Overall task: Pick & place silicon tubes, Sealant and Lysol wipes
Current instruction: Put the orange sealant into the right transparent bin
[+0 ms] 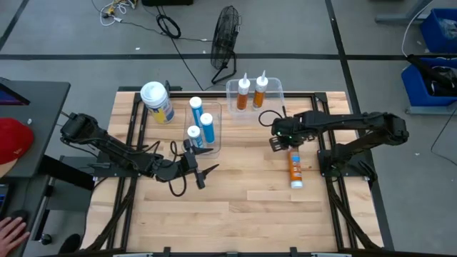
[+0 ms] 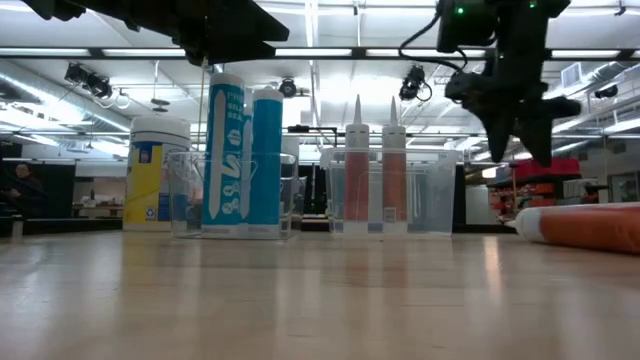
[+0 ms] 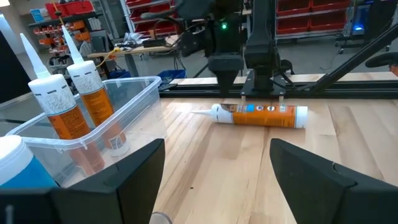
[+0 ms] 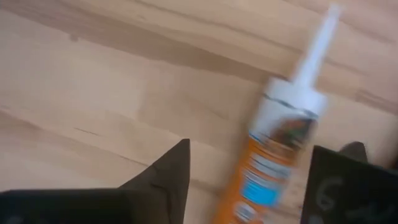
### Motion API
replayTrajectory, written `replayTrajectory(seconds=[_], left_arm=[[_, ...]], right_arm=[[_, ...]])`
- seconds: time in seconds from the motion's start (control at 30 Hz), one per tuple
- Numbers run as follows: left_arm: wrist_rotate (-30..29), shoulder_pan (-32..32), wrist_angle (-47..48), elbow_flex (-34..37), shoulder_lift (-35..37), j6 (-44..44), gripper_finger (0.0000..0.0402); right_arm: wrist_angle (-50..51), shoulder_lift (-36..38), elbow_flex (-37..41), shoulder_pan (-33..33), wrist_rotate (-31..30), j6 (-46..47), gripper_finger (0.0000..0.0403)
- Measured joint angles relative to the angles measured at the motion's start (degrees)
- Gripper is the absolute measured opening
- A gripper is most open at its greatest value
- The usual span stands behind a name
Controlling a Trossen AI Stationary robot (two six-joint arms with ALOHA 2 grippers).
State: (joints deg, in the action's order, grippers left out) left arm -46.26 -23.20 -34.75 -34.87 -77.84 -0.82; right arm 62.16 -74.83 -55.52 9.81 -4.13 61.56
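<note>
High view is showing three slim blue tubes (image 1: 200,123) and two orange sealant tubes (image 1: 251,93) already standing in clear plastic bins (image 1: 275,87). One orange sealant tube (image 1: 294,169) is lying loose on the wooden desk (image 1: 243,207), the right gripper (image 1: 280,140) hovering over its nozzle, fingers apart and empty. The left gripper (image 1: 205,175) is waiting near the middle with fingers wide, and the yellow-and-blue Lysol wipes canister (image 1: 157,102) is standing at far left.

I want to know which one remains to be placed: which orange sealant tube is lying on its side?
The orange sealant tube lying on the bare table under the right gripper; the other two stand upright in the clear bin.

Landmark: clear bin (image 1: 255,95) with two orange sealant tubes (image 1: 251,91), upright, at table's (image 1: 235,214) far edge. Left of it, a second bin (image 1: 203,128) of blue tubes and the Lysol wipes (image 1: 158,102) block passage. Right-front, one orange tube (image 1: 294,169) lies flat. Near half: open wood.
</note>
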Motion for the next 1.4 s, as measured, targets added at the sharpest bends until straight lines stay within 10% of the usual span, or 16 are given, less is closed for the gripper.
replayTrajectory(seconds=[0.43,0.73,0.93,1.17,1.4], left_arm=[[0.32,0.55,-0.05,0.0,0.0,0.15,0.0293],[16.8,3.77,-5.67,-0.41,-1.55,-1.31,0.0293],[22.68,5.4,-2.78,-10.14,-7.45,4.51,0.0293],[19.13,5.42,26.69,-29.68,-18.32,7.24,0.0293],[25.78,4.98,32.33,-37.49,-26.23,-16.43,0.0293]], right_arm=[[12.97,-0.04,-0.01,-5.43,-4.32,5.71,0.0025],[17.01,-0.07,0.0,-12.85,-6.75,10.83,0.0001],[19.48,-0.07,0.03,-17.48,-11.5,16.09,0.0],[22.76,0.4,0.03,-22.83,-15.48,21.39,0.0],[23.54,4.56,0.03,-27.9,-16.26,25.32,0.0]])
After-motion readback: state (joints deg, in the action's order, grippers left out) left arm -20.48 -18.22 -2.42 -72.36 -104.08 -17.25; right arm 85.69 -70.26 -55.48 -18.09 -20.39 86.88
